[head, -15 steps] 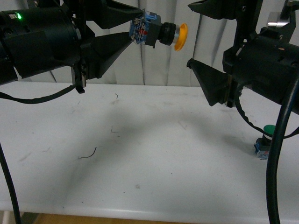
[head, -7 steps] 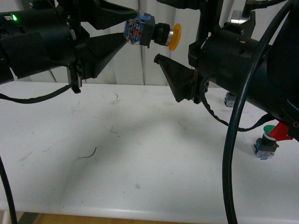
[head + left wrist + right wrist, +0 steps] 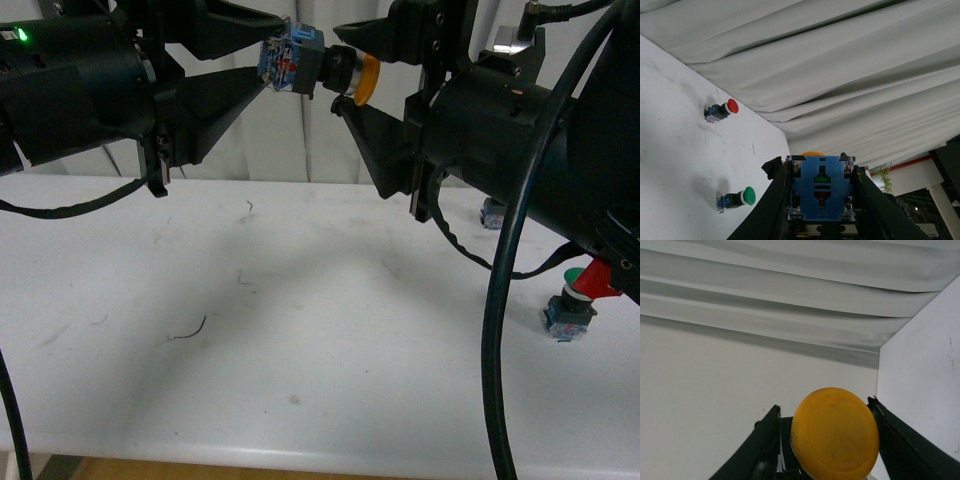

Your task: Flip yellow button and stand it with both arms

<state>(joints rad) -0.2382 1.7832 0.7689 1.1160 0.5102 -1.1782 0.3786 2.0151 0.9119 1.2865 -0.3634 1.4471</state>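
Over a white table, yellow button held aloft for handover.
Clenched left gripper pinches its blue contact block, cap outward, letting the right gripper, jaws spread around the cap, take that end.

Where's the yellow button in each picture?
Front view: the yellow button is top middle, held up in the air.
Left wrist view: between the jaws, blue end facing us.
Right wrist view: between the jaws, yellow cap facing us.
Shared landmark: the grey curtain behind.
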